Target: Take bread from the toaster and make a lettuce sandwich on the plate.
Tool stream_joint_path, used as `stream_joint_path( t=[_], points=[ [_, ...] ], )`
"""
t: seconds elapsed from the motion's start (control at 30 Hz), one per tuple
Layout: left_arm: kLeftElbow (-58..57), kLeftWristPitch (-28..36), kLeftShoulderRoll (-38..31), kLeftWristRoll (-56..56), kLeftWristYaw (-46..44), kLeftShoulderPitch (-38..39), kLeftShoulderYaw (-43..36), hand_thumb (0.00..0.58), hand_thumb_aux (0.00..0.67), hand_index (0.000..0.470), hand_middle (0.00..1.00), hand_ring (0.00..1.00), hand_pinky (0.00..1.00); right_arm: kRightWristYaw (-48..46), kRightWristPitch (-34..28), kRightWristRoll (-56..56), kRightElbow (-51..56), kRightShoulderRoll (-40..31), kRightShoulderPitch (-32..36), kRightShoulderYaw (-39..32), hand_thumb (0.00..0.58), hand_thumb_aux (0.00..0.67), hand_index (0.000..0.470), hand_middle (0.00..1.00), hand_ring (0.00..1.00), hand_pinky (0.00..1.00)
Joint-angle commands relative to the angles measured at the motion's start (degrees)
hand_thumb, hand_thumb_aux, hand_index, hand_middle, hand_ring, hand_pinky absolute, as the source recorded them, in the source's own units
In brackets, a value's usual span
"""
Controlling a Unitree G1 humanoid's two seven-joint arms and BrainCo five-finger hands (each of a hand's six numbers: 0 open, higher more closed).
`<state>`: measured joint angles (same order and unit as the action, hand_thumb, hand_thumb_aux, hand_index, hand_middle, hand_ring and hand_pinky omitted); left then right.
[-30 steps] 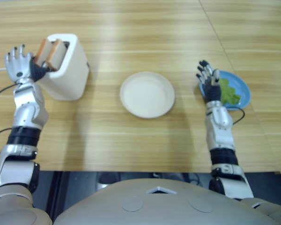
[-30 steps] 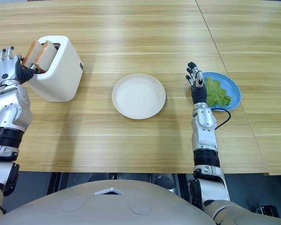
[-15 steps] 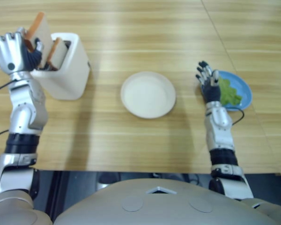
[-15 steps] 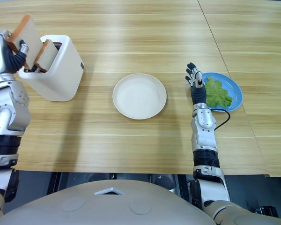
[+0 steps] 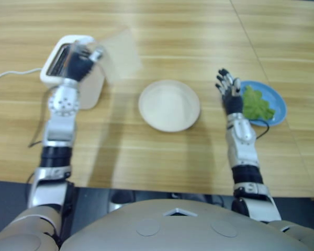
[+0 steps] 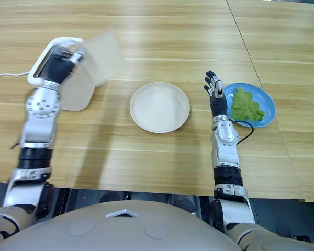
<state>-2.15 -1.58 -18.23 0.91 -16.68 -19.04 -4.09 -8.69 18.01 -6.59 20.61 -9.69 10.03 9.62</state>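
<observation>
My left hand point(image 5: 77, 61) is shut on a slice of bread point(image 5: 118, 52), held in the air just right of the white toaster point(image 5: 90, 93) at the table's left. The slice is motion-blurred and tilts toward the middle of the table. The hand covers part of the toaster's slots, so I cannot tell what is inside. The empty cream plate point(image 5: 169, 104) sits at the centre. My right hand point(image 6: 214, 94) stands open with fingers pointing up, at the left rim of the blue plate point(image 6: 267, 107), which holds a lettuce leaf point(image 6: 245, 106).
A white power cord point(image 5: 8, 77) runs left from the toaster. A thin black cable point(image 6: 246, 130) loops by my right forearm. Bare wooden table point(image 6: 162, 47) stretches behind the plates, and its front edge lies near my body.
My left hand has lifted the bread slice clear of the toaster and swung it right, toward the cream plate. The camera has shifted a little. My right hand has stayed in place.
</observation>
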Motion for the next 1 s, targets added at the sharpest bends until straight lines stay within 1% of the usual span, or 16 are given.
stream_joint_path(
  t=[0.03,0.23,0.3,0.47,0.53,0.6,0.67,0.77,0.8,0.83,0.87,0.9,1.0],
  points=[
    [-6.01,1.09,3.84,2.83,-7.76,-1.03,-5.26,0.580,0.670,0.460,1.00,1.00,1.00,-0.13,-0.65,0.02,0.86,-0.44,-0.04,0.16,0.000,0.000,0.000,0.00,0.00,0.00],
    [-26.52,-4.11,9.53,-0.81,-7.64,-8.95,-7.59,0.580,0.670,0.460,1.00,1.00,1.00,-0.31,-0.70,-0.02,1.10,-0.55,0.19,0.04,0.000,0.000,0.000,0.00,0.00,0.00],
    [-33.28,-6.13,10.50,-2.28,-7.76,-11.48,-8.34,0.580,0.670,0.460,1.00,1.00,1.00,-0.34,-0.72,-0.02,0.93,-0.54,0.09,-0.02,0.000,0.000,0.000,0.00,0.00,0.00],
    [-47.90,-11.16,11.53,-7.01,-3.79,-16.90,-9.14,0.580,0.670,0.460,1.00,1.00,1.00,-0.40,-0.92,-0.14,0.22,-0.67,-0.36,0.03,0.000,0.000,0.000,0.00,0.00,0.00],
    [-52.04,-12.72,11.79,-8.93,-2.29,-18.51,-9.63,0.580,0.670,0.460,1.00,1.00,1.00,-0.41,-0.98,-0.14,0.05,-0.67,-0.54,0.04,0.000,0.000,0.000,0.00,0.00,0.00],
    [-55.09,-13.49,11.89,-12.00,-1.66,-19.56,-11.75,0.580,0.670,0.460,1.00,1.00,1.00,-0.43,-0.96,-0.08,0.06,-0.70,-0.65,0.02,0.000,0.000,0.000,0.00,0.00,0.00],
    [-57.24,-14.25,12.29,-13.77,-2.42,-20.00,-13.22,0.580,0.670,0.460,1.00,1.00,1.00,-0.46,-1.07,-0.07,-0.22,-0.78,-0.81,0.02,0.000,0.000,0.000,0.00,0.00,0.00],
    [-58.85,-14.89,11.73,-17.39,-1.18,-20.22,-15.68,0.580,0.670,0.460,1.00,1.00,1.00,-0.50,-1.21,-0.11,-0.55,-1.02,-0.81,0.15,0.000,0.000,0.000,0.00,0.00,0.00],
    [-58.59,-15.29,11.13,-18.97,-0.26,-20.05,-16.70,0.557,0.536,0.368,0.80,0.80,0.80,-0.57,-1.29,-0.17,-0.70,-1.15,-0.79,0.21,0.000,0.000,0.000,0.00,0.00,0.00],
    [-58.16,-15.77,10.59,-20.42,0.59,-19.85,-17.60,0.468,0.376,0.258,0.24,0.24,0.24,-0.64,-1.39,-0.25,-0.88,-1.26,-0.79,0.27,0.000,0.000,0.000,0.00,0.00,0.00],
    [-57.17,-16.08,9.99,-21.81,1.52,-19.49,-18.41,0.468,0.376,0.258,0.24,0.24,0.24,-0.69,-1.48,-0.29,-1.13,-1.38,-0.85,0.32,0.000,0.000,0.000,0.00,0.00,0.00],
    [-55.83,-16.36,9.49,-22.81,2.85,-19.16,-18.73,0.000,0.000,0.000,0.00,0.00,0.00,-0.75,-1.58,-0.35,-1.40,-1.49,-0.95,0.38,0.000,0.000,0.000,0.00,0.00,0.00],
    [-48.97,-16.89,7.23,-26.03,8.01,-17.98,-19.05,0.000,0.000,0.000,0.00,0.00,0.00,-0.99,-1.86,-0.45,-2.41,-2.00,-1.34,0.55,0.000,0.000,0.000,0.00,0.00,0.00]
  ],
)
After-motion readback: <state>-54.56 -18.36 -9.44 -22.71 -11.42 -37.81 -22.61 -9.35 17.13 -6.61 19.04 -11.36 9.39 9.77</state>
